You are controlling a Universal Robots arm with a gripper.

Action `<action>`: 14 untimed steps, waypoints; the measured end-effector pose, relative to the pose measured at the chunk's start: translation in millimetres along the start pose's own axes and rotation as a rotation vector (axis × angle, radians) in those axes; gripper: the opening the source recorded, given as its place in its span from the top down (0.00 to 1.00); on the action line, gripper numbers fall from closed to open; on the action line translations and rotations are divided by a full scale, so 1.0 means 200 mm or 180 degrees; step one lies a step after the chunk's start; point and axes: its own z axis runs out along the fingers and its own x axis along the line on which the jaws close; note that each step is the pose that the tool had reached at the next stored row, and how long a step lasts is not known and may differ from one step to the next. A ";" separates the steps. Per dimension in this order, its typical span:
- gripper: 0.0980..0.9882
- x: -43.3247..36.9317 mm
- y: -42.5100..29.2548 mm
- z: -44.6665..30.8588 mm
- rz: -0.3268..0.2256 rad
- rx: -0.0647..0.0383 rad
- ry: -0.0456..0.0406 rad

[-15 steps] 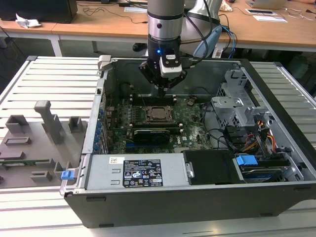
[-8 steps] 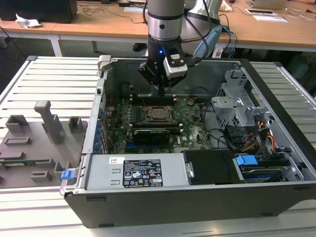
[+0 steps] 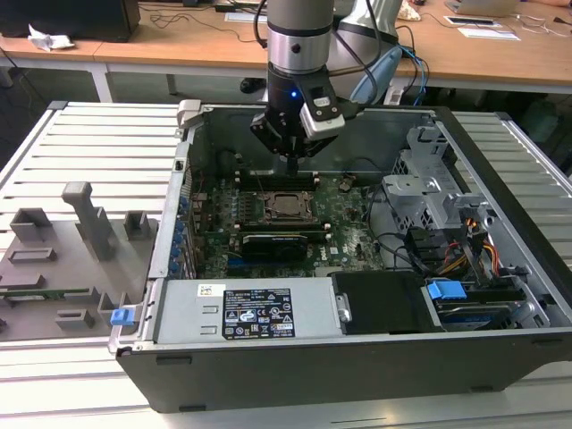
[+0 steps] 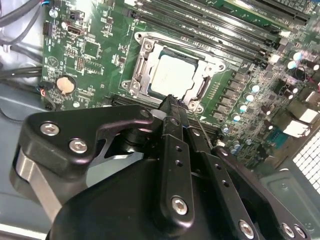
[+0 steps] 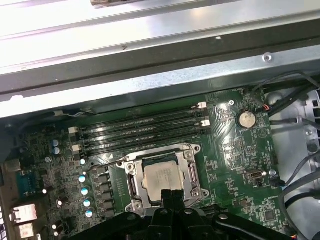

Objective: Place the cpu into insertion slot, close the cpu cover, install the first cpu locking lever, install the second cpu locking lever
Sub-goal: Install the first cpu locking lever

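1. Jaws pinched together, empty, at the insertion slot's edge.
2. cpu seated inside, centre of exterior view (cpu cover down).
3. You risk slipping off the thin lever, gouging board.

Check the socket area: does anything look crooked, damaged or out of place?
Nothing stands out. The cpu lies flat and square in the insertion slot, with the cpu cover around it. A thin lever reaches past one corner; whether it is latched cannot be told.
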 end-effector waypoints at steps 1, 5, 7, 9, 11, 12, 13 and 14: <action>0.99 0.000 0.000 0.000 -0.0043 -0.0002 0.0001; 0.99 0.000 0.000 0.000 -0.0167 -0.0007 0.0003; 0.99 0.000 0.000 0.000 -0.0224 -0.0010 0.0004; 0.99 0.000 0.000 0.000 -0.0266 -0.0012 0.0005; 0.99 0.000 0.000 0.000 -0.0312 -0.0014 0.0006; 0.99 0.000 0.000 0.000 -0.0347 -0.0016 0.0006; 0.99 0.000 0.000 0.000 -0.0373 -0.0017 0.0007; 0.99 0.001 0.000 0.001 -0.0377 -0.0019 0.0007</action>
